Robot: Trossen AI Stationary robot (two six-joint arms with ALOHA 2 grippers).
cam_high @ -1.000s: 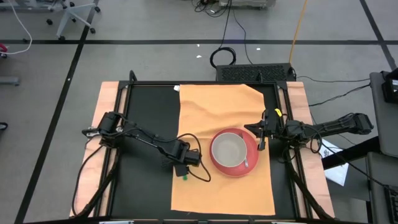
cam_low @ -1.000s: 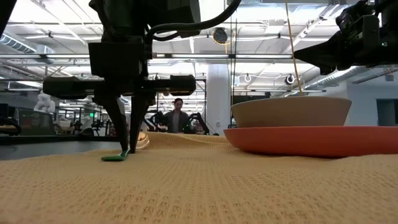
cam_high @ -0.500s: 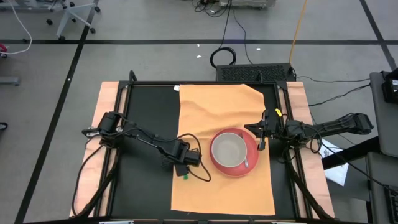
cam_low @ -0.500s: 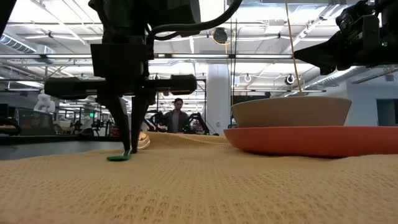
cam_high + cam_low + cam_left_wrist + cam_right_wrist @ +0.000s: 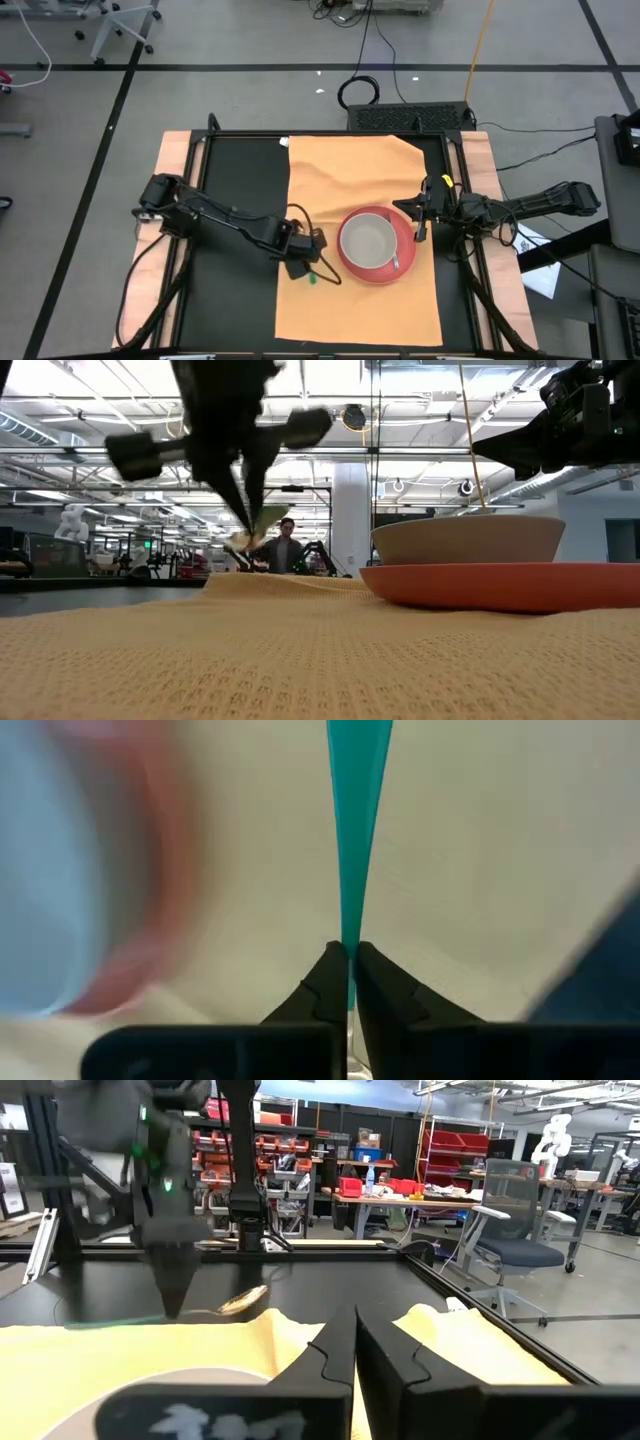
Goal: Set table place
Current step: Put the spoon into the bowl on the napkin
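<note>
A: High view, where's the mat (image 5: 355, 190)?
B: On the counter (image 5: 240, 190), right of centre, reaching the near edge; red plate (image 5: 405, 255) and bowl (image 5: 367, 240) on it.
A: Grippers?
B: Left gripper (image 5: 310, 276) over mat's left edge, fingers (image 5: 325, 985) clenched on a green utensil (image 5: 356, 840). Right gripper (image 5: 417, 234) beside the plate, fingers closed, empty.

Coarse woven cloth mat (image 5: 300, 660); smooth glossy red plate (image 5: 500, 585).
</note>
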